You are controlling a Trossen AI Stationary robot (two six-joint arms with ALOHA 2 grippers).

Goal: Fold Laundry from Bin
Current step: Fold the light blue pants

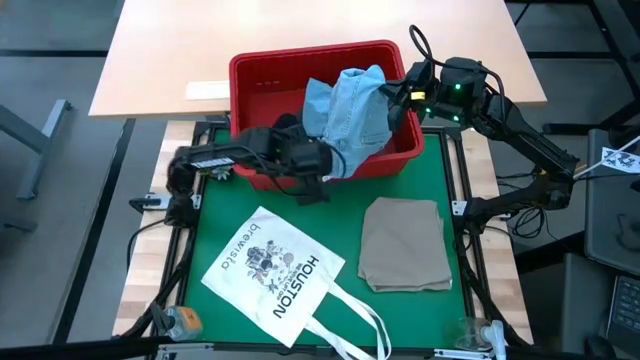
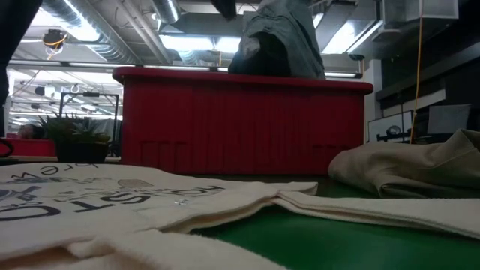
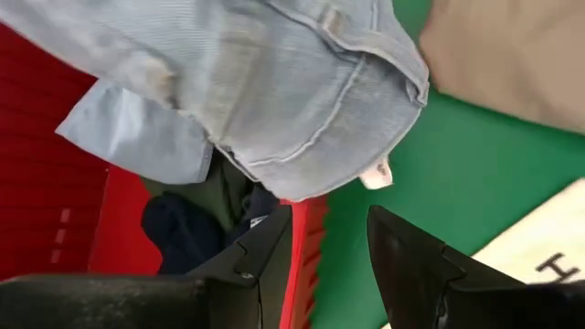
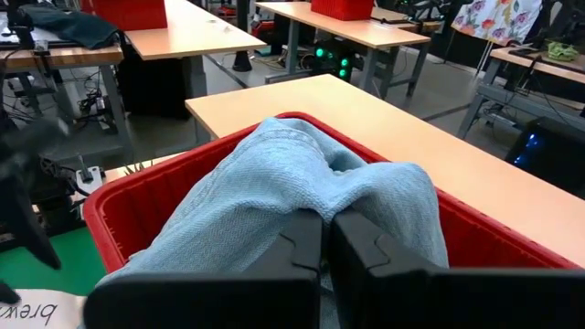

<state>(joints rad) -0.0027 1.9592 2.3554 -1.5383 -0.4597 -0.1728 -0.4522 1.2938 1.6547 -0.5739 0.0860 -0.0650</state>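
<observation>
Overhead, right pincer pinching jeans, probably lifted

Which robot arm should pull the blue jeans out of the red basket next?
Probably the right arm. Its tool is shut on the jeans and holds them up above the basket. The left tool is open at the basket's front wall, in front of the hanging jeans, holding nothing.

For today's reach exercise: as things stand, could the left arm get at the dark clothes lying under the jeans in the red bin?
Probably yes. The left gripper hangs open at the bin's front rim; the lifted jeans leave the dark clothes uncovered.
</observation>
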